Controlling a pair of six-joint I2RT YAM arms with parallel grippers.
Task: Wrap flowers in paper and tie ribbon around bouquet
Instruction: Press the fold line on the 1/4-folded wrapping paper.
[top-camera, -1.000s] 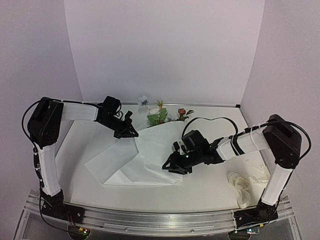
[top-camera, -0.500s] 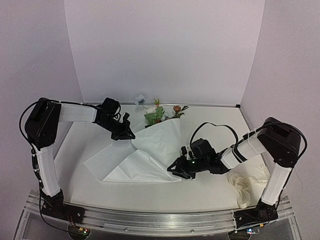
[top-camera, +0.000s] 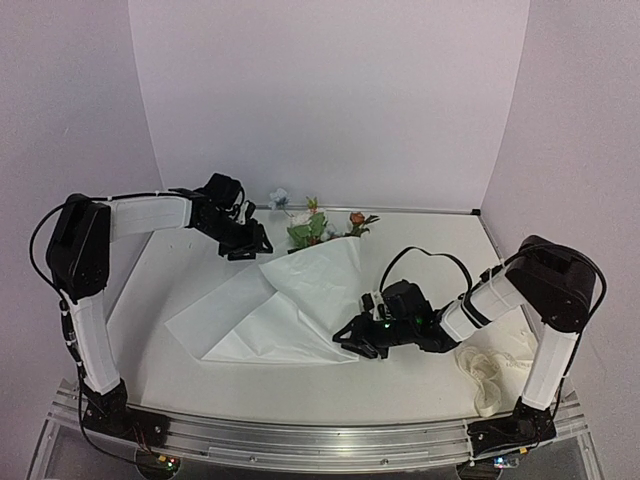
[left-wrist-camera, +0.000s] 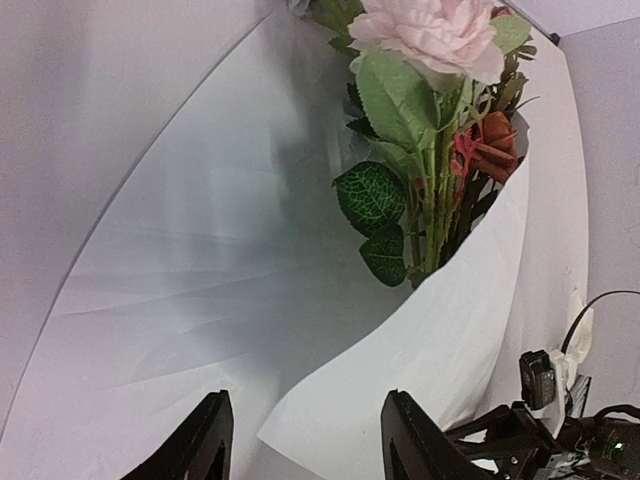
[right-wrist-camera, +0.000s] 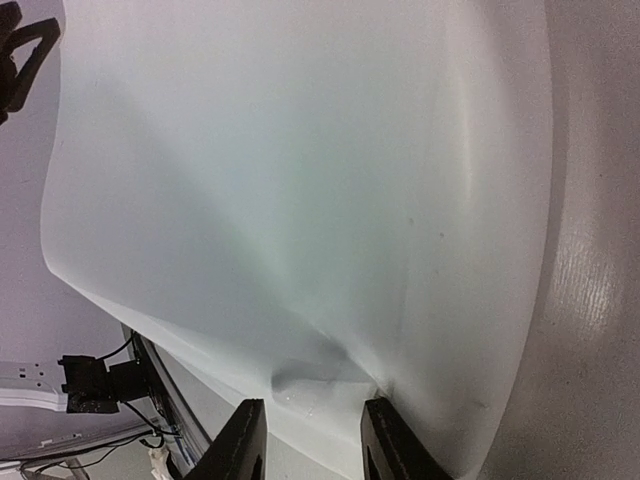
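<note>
A white tabletop (top-camera: 300, 390) is enclosed by a plain pale back wall (top-camera: 330, 100) and two lilac-tinted side walls (top-camera: 60, 110), which are angled outward. A dark seam (top-camera: 420, 209) is seen where tabletop and back wall meet. An aluminium rail (top-camera: 320, 440) is fixed along the near edge. Soft, even light is cast throughout.
</note>
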